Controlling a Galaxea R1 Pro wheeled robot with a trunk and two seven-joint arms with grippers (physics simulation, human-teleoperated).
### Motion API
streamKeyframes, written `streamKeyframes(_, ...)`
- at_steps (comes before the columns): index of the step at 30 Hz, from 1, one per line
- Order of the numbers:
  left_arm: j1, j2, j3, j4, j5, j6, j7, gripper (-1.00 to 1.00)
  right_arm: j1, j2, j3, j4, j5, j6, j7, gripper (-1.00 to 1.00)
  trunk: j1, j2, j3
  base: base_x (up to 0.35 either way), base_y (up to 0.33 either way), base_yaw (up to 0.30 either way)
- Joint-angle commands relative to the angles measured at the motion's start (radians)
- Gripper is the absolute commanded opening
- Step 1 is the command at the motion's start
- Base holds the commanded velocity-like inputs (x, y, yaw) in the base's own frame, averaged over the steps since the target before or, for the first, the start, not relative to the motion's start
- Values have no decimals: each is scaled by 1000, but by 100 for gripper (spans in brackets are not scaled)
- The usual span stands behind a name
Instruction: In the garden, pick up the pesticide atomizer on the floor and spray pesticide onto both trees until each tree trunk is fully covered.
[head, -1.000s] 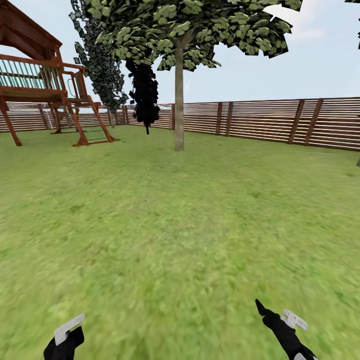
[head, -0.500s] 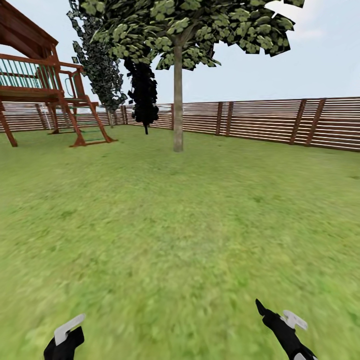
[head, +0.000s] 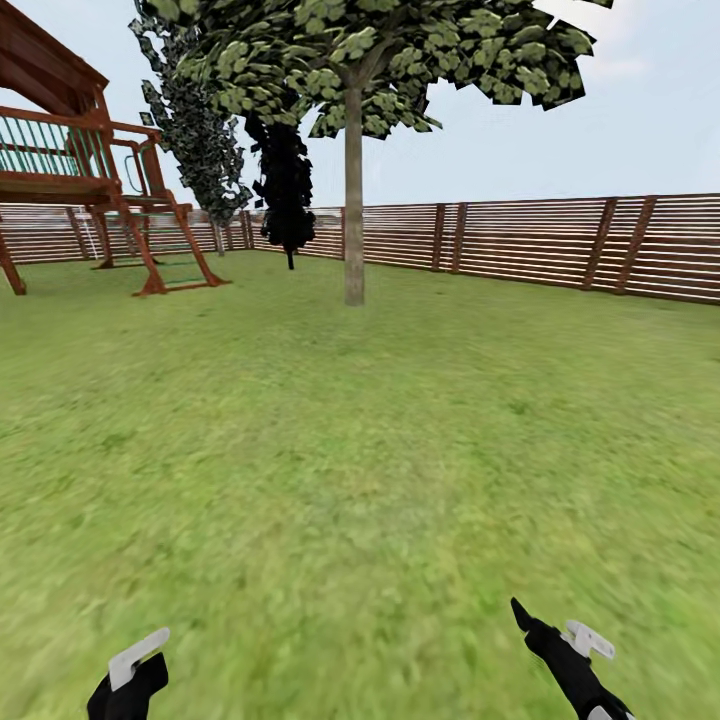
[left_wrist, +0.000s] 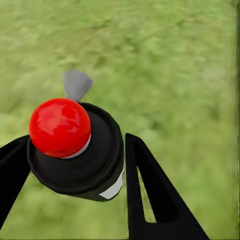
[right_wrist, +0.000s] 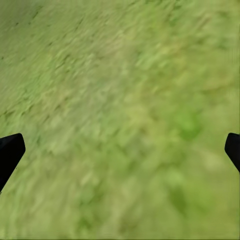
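I have the pesticide atomizer (left_wrist: 75, 150) pinched in my left gripper (left_wrist: 70, 165); my right gripper (right_wrist: 120, 150) hangs spread, empty. The tree (head: 353, 200) stands far ahead. Spraying from here, I judge the mist would fall short of its trunk.

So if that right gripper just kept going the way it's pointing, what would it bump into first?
Probably just the lawn: between the wide-apart tips of the right gripper lies blurred grass, nothing nearer, though depth is hard to judge.

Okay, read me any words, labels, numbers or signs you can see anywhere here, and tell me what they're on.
None readable. The atomizer in the left gripper carries a small white patch, but no lettering shows on it. The fence and play structure bear no signs.
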Motion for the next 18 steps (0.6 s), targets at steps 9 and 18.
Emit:
streamKeyframes(9,0,0,0,0,0,1,0,-100,0,0,0,0,0,0,0,100,0,0,0,326,-80,0)
streamKeyframes(18,0,0,-1,0,0,0,0,-100,0,0,0,0,0,0,0,100,0,0,0,326,-80,0)
